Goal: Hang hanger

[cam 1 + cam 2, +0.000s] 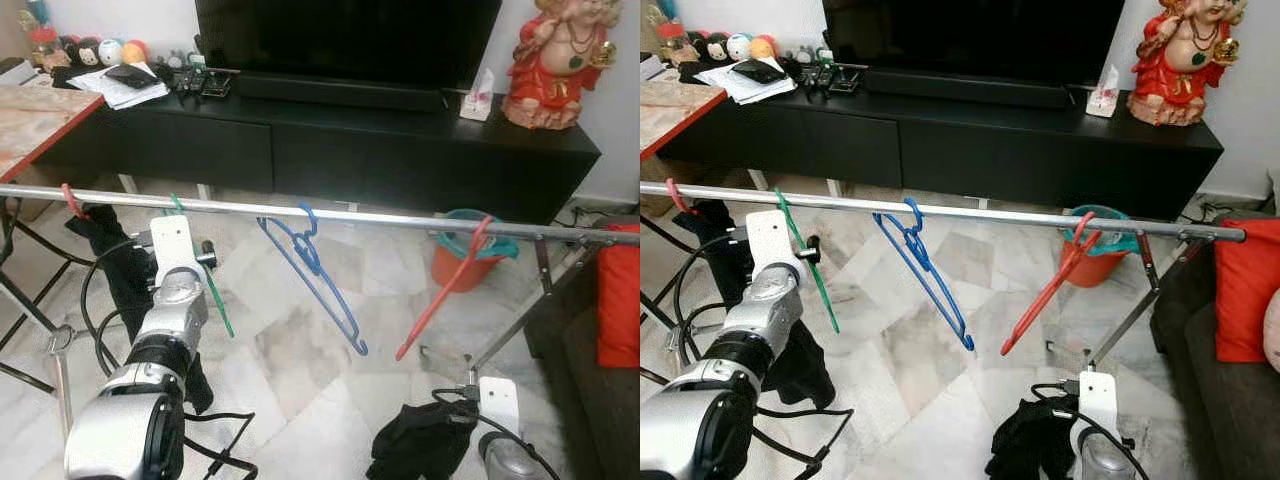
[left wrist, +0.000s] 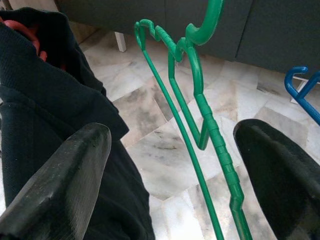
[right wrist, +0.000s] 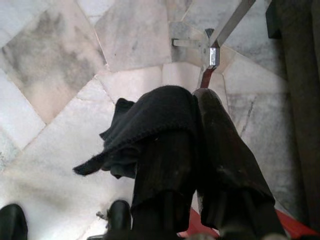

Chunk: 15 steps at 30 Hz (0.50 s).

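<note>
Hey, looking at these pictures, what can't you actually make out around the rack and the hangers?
- Green hanger: left wrist view cuts off its lower end.
- Red hanger at the rail's left end: black garment covers its body.
- Right gripper: black cloth drapes its fingers.
- Metal rail: its left end runs off the picture's edge.

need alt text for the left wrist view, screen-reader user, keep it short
A green hanger hangs by its hook between the left gripper's two open black fingers, which do not touch it. A black garment drapes beside it on one side, a blue hanger shows at the other edge, and marble floor lies below.
</note>
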### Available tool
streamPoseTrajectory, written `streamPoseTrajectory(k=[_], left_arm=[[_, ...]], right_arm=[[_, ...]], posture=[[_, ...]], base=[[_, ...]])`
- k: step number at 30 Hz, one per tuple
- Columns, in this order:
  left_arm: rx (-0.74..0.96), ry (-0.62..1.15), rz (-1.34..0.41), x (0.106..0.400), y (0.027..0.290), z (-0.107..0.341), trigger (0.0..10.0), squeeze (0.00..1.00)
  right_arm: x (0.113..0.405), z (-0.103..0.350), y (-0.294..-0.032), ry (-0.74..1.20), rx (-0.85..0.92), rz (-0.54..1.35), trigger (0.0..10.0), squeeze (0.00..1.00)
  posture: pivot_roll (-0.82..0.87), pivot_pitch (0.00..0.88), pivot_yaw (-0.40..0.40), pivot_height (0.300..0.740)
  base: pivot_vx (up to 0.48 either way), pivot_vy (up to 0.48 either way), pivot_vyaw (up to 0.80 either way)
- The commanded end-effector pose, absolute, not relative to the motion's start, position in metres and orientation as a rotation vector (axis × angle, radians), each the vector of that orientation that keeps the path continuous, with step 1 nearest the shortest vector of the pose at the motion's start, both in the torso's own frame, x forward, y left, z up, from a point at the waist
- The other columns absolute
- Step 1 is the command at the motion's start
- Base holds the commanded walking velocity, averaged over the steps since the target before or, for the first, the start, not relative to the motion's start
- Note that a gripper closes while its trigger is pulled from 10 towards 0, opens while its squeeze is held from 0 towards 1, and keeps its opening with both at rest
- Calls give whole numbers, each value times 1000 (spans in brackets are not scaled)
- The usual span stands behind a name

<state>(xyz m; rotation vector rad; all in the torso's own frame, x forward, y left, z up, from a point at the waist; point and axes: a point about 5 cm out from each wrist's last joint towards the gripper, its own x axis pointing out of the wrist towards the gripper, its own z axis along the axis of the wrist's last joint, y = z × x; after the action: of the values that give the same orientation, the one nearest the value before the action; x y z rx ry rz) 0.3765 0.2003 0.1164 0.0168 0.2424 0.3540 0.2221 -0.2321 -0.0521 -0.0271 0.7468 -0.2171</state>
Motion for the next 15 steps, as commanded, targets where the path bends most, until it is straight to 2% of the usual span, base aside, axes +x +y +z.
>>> streamPoseTrajectory(k=[1,11,15], left_arm=[[72,258,375,378,203,118,10000,0],[96,308,415,375,203,109,10000,0],[41,229,361,380,196,119,10000,0]], right_arm=[[223,-51,-235,749,-22,-231,10000,0],[221,-52,-236,750,-23,-232,10000,0],[221,-52,-237,751,-23,-232,10000,0]], posture=[[-93,0,-48,740],[-94,0,-47,740],[-90,0,-50,740]], base=[[0,0,0],[0,0,0],[0,0,0]])
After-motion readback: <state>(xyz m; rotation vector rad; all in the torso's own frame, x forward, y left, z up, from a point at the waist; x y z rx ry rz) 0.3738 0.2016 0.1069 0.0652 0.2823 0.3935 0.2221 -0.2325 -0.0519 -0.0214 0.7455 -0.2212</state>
